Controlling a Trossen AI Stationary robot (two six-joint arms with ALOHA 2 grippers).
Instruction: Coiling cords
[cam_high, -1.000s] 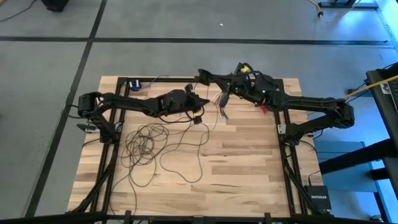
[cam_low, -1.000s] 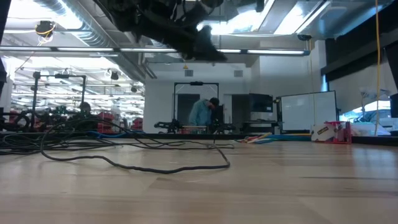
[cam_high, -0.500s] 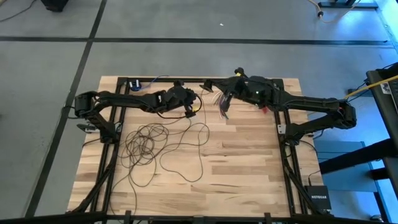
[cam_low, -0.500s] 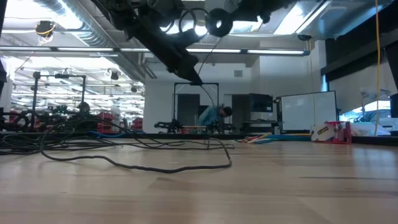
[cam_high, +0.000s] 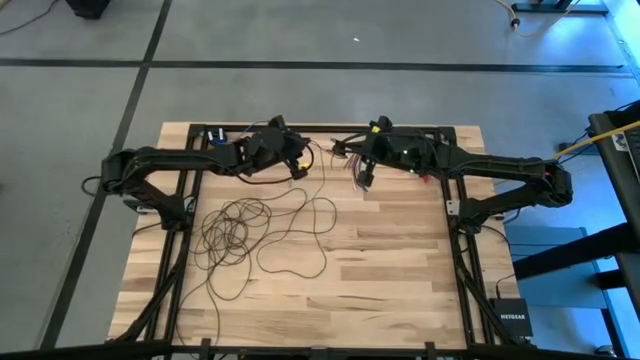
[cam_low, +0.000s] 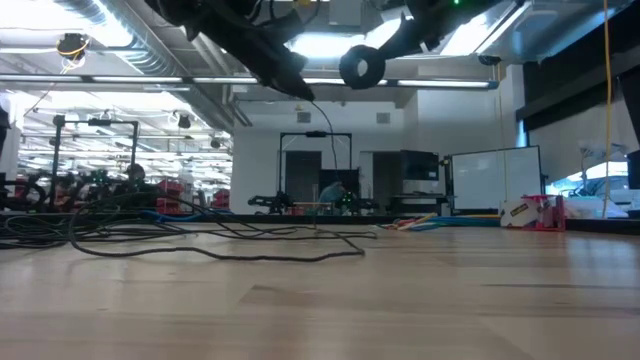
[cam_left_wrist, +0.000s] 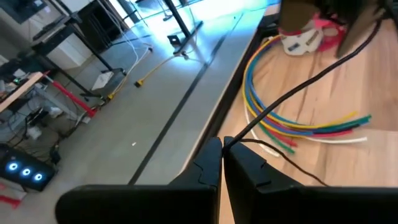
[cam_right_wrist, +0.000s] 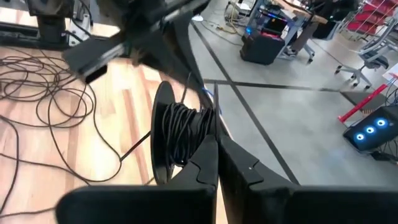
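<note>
The cords are one long thin dark wire. Most of it lies in loose loops (cam_high: 240, 228) on the left half of the wooden table (cam_high: 400, 270). One end is wound on a small black round puck (cam_low: 362, 66), held high over the far middle. My right gripper (cam_right_wrist: 216, 142) is shut at that puck. My left gripper (cam_left_wrist: 222, 144) is shut on the wire a short way off and stands just left of the right gripper (cam_high: 345, 148) in the high view. From the left gripper (cam_low: 298, 88) a strand hangs down to the table. My left gripper pinches a single strand of the wire (cam_left_wrist: 239, 135) at its fingertips, coming nearly level from the table's left. From there the strand runs off taut toward the puck; the rest drops slack to the table. My right gripper's shut fingers meet the wound wire on the puck (cam_right_wrist: 186, 134), beside its round disc (cam_right_wrist: 163, 118), coming nearly level from the table's right. The fingers hide the exact spot. The puck stands on edge, lifted well clear of the table.
A short bundle of multicoloured wires (cam_left_wrist: 298, 127) lies on the far middle of the table under the grippers (cam_high: 360, 172). A red-and-white tape dispenser (cam_left_wrist: 303, 37) sits beside it. The near right half of the table is bare wood. A person stands far behind in the room (cam_low: 330, 192).
My left gripper has gone toward the table's far edge and leftward and risen, keeping its hold on the wire. My right gripper has tipped and sunk a little, bringing the puck lower. The near loop on the table has been drawn flatter.
</note>
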